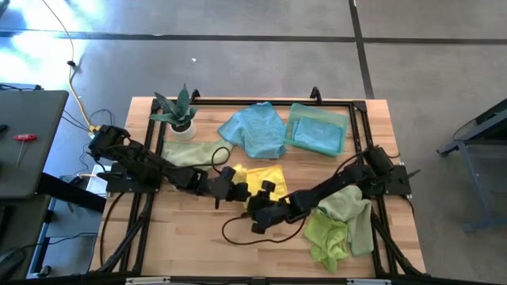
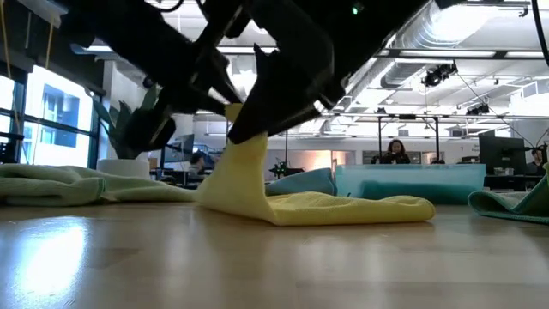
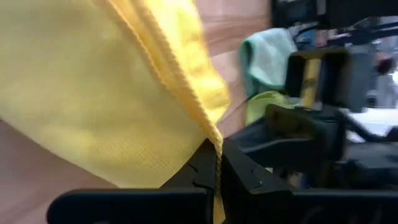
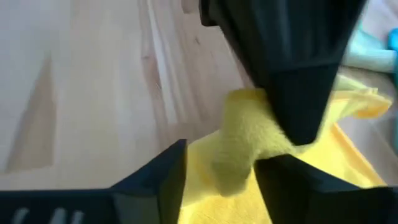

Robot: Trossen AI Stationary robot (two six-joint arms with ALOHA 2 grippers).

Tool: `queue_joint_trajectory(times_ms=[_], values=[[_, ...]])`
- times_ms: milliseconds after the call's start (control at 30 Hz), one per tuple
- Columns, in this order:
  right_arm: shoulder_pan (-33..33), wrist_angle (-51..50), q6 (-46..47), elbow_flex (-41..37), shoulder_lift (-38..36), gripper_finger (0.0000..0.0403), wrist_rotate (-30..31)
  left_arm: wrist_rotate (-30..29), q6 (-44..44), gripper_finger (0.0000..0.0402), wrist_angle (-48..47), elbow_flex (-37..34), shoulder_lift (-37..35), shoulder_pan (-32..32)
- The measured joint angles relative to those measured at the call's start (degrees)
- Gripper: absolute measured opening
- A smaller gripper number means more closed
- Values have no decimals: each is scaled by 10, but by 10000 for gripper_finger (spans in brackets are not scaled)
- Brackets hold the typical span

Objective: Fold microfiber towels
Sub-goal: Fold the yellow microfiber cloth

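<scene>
Yellow microfiber towel (image 2: 343,208) lies near the middle of the wooden table (image 1: 182,245), mostly flat, with one edge pulled up into a peak. The left gripper (image 3: 217,171) is pinched tight on that raised edge, cloth hanging from its closed fingers. The right gripper (image 4: 217,171), just beside it, has its fingers parted around a bunched fold of the same towel.

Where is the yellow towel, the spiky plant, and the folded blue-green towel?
yellow towel (image 2: 343,208), low view, on its flat part lying on the table.
spiky plant (image 1: 178,108), high view, on its leaves.
folded blue-green towel (image 1: 317,129), high view, on its middle.
</scene>
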Motion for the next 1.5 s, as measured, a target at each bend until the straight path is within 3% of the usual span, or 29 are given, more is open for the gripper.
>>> queue_joint_trajectory(times_ms=[200, 433, 633, 900, 1033, 1200, 1500], values=[[6, -33, 7, 14, 0, 215, 56, 2, 3, 0, -1, 0, 0, -3], [5, -30, 93, 15, 0, 206, 74, 2, 3, 0, -7, -1, 1, -12], [12, -30, 128, 15, -1, 152, 94, -3, 6, 0, -8, -1, 1, -12], [15, -38, 137, 16, -2, 12, 39, -2, 46, 30, -8, -2, 2, -11], [16, -54, 151, 16, -2, 13, 16, 17, 100, 67, -9, -2, 0, -10], [14, -107, 200, 16, -2, 5, -15, 89, 143, 104, -13, -3, -5, 0], [12, -258, 307, 16, -4, 1, -11, 107, 147, 117, -8, -3, -21, -23]])
